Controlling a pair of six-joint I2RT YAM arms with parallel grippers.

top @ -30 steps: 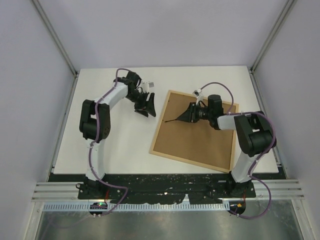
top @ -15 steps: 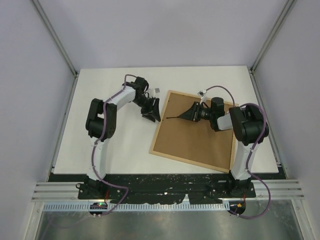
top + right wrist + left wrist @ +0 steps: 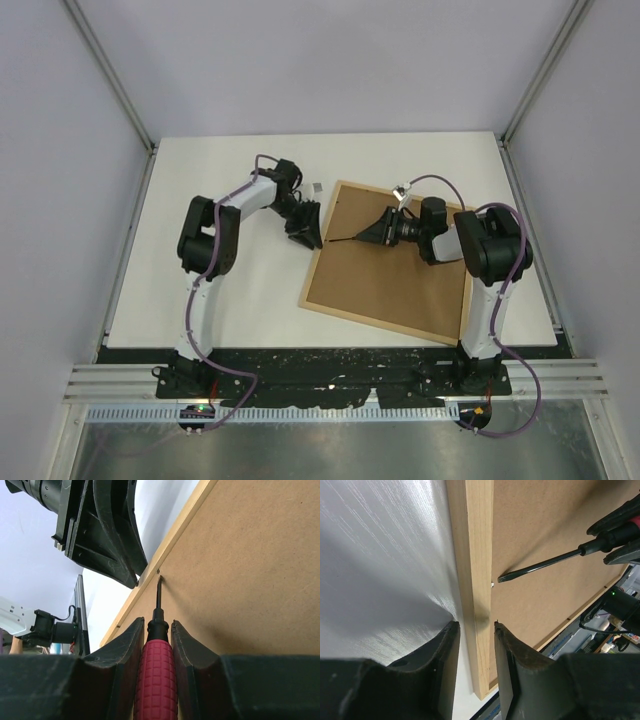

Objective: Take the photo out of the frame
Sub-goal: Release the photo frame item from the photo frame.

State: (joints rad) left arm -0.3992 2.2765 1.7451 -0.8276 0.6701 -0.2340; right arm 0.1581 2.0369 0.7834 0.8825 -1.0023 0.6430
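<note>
Left wrist, frame [image 3: 477,580] straddled by left gripper [image 3: 475,626] (contact unclear), screwdriver [image 3: 545,565] tip nearby

Left tool [image 3: 474,627] straddles the frame's [image 3: 390,280] left rail, seemingly with little slack; the screwdriver [image 3: 540,565] blade blocks just inside it. Tabletop [image 3: 200,170] leftward lies open.

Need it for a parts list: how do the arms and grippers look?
On the left arm and right arm: white links, black joints, a purple cable along each. The left gripper and right gripper: black, two wedge-shaped fingers.
</note>
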